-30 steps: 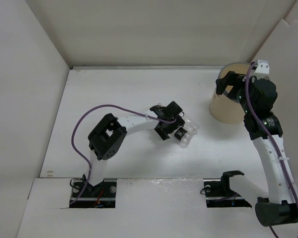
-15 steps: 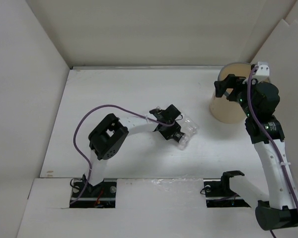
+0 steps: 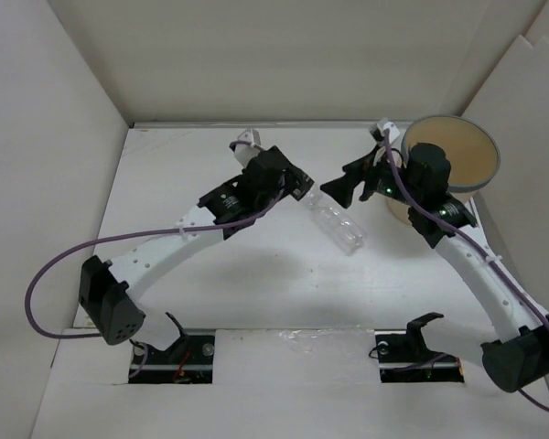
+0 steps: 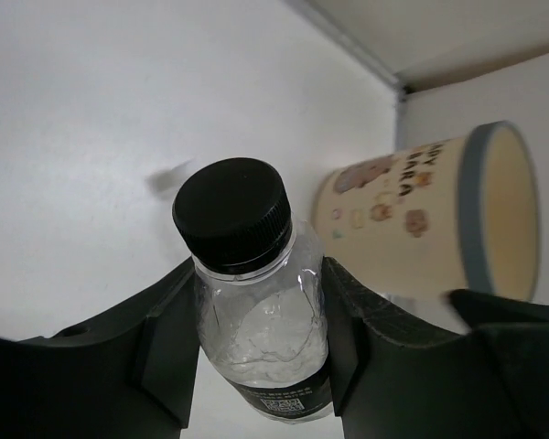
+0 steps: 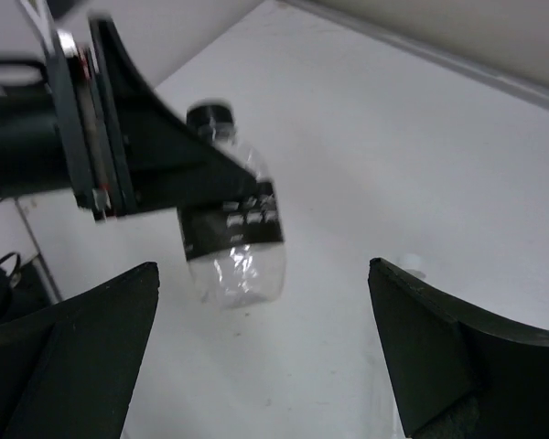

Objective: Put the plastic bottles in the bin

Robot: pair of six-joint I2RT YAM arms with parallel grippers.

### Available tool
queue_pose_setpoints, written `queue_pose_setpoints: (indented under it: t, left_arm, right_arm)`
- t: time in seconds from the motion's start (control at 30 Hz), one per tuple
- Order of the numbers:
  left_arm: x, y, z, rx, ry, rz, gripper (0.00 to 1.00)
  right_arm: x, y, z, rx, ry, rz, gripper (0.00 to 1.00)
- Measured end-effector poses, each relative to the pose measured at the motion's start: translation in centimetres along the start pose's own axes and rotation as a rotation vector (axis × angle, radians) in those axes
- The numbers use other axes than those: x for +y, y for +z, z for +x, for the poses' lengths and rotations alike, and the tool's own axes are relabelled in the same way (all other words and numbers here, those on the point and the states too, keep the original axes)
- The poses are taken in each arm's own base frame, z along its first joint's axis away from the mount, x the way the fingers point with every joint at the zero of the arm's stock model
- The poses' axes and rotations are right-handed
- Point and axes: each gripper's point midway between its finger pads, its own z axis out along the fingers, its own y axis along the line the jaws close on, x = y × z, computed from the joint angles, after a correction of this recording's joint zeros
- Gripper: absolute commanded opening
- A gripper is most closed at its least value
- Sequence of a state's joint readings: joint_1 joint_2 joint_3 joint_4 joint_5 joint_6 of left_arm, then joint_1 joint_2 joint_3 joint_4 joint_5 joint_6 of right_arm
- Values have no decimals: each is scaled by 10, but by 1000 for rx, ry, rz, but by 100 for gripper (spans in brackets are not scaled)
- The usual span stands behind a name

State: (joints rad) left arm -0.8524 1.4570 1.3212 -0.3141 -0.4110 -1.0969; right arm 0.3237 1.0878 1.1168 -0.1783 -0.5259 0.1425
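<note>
Half a second ago the left end effector (image 3: 304, 190) crouched low over a bottle lying on the table (image 3: 247, 283). Now that arm is stretched out, and it grips the plastic bottle (image 3: 340, 227) near its neck, left of the bin (image 3: 408, 208). The right end effector (image 3: 343, 186) has swung off the bin's mouth and faces the bottle with its jaws spread wide and nothing between them. The bottle is clear, thin and crinkled. The left wrist view shows its ribbed black cap (image 4: 232, 214) between dark fingers (image 4: 165, 340). The right wrist view adds a black label (image 5: 231, 229). The bin is round, tan and grey-rimmed (cartoon prints show only from the left wrist).
</note>
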Motion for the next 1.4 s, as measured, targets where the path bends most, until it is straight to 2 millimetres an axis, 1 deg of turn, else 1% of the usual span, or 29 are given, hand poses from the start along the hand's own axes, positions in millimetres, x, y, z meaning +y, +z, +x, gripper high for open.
queue_pose_setpoints:
  t: [0.03,0.1,0.17,0.23,0.4,0.47,0.5,0.53,0.57,0.6,0.63,0.67,0.7,0.73,0.83,0.9,0.97,1.0,1.1,1.13,1.17,1.2,1.27,1.3,1.33,1.4]
  left_arm:
    - [-14,-6,-15,-36,19,52,10]
    - [-37,-16,-36,-84,64,134,10]
    - [-54,-21,-46,-108,117,197,9]
    - [-63,-23,-46,-105,175,245,9]
    - [-74,-27,-39,-73,272,324,9]
    - [-78,-30,-36,-56,290,348,11]
    - [-80,-31,-35,-49,295,357,16]
    - [-82,-32,-33,-40,298,369,20]
    - [-83,-33,-32,-34,302,379,28]
    - [-85,-34,-32,-29,301,389,63]
    - [-86,-34,-33,-33,299,393,89]
    - [-86,-33,-39,-54,287,387,100]
    - [-86,-32,-45,-68,277,385,100]
    - [-86,-32,-51,-82,266,383,100]
    - [-88,-36,-55,-99,250,389,100]
    - [-91,-40,-57,-110,235,396,100]
    - [-92,-45,-62,-130,208,391,100]
    - [-91,-47,-66,-142,195,381,100]
    - [-82,-45,-81,-186,154,334,100]
    - [-78,-42,-84,-194,147,315,100]
    - [-74,-38,-86,-201,140,297,100]
    - [-71,-33,-87,-204,137,280,100]
    - [-66,-21,-80,-192,143,255,100]
    - [-64,-14,-75,-181,147,243,100]
    - [-61,-5,-68,-165,153,231,100]
    - [-53,14,-53,-128,171,196,100]
  right_arm:
    - [8,8,7,18,1,-34,100]
    - [21,21,19,48,2,-86,100]
    - [31,32,27,69,-1,-123,100]
    - [39,42,32,81,-5,-152,100]
    - [44,61,43,109,-9,-172,100]
    - [47,66,46,114,-16,-170,100]
    - [47,68,47,114,-20,-168,96]
    - [47,69,46,110,-26,-164,82]
    - [44,70,46,107,-33,-149,75]
    - [42,70,45,105,-38,-142,53]
    - [39,71,44,99,-46,-126,40]
    - [38,69,44,105,-43,-127,30]
    - [35,69,42,96,-46,-110,24]
    - [35,69,37,80,-51,-103,22]
    - [32,68,30,55,-64,-71,22]
    - [26,65,25,42,-72,-45,22]
    - [9,60,20,33,-74,9,22]
    - [-5,56,17,28,-70,58,22]
    - [-66,31,-1,-1,-53,252,22]
    - [-92,17,-9,-15,-45,340,22]
    - [-106,8,-13,-24,-39,390,22]
    - [-124,-6,-19,-34,-30,460,22]
    - [-152,-33,-31,-59,-15,580,27]
    - [-164,-46,-37,-72,-9,633,41]
    - [-174,-59,-42,-83,-1,683,99]
    - [-192,-86,-52,-111,13,786,100]
